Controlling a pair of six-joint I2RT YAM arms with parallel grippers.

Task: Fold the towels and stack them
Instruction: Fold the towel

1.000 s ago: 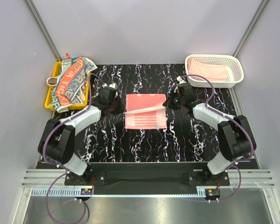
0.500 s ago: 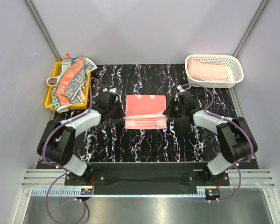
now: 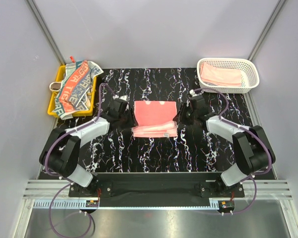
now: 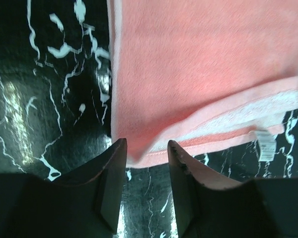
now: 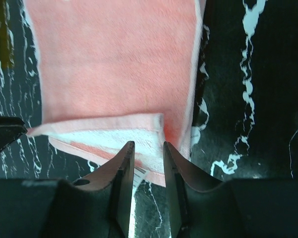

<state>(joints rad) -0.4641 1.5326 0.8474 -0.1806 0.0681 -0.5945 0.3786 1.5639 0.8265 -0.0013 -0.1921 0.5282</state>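
A pink towel with white stripes (image 3: 155,116) lies folded in the middle of the black marbled table, its striped layer and white label showing along the near edge. My left gripper (image 3: 130,118) is at its near left corner, open, and the corner (image 4: 139,148) lies just beyond the fingertips (image 4: 146,146). My right gripper (image 3: 179,118) is at the near right corner, open by a narrow gap (image 5: 148,146) over the striped edge (image 5: 114,141). Neither grips the cloth. A cream lettered towel (image 3: 75,88) lies heaped in the yellow tray. A plain pink towel (image 3: 219,77) lies in the basket.
The yellow tray (image 3: 52,103) stands at the table's far left edge, with a small roll beside the cloth. The white lattice basket (image 3: 228,61) stands at the far right corner. Grey walls with metal posts close in the sides and back.
Both grippers drew the towel's raised fold toward the near edge and then opened, letting it go. The towel now lies bunched along its near part, with plain pink uppermost only on the far part.
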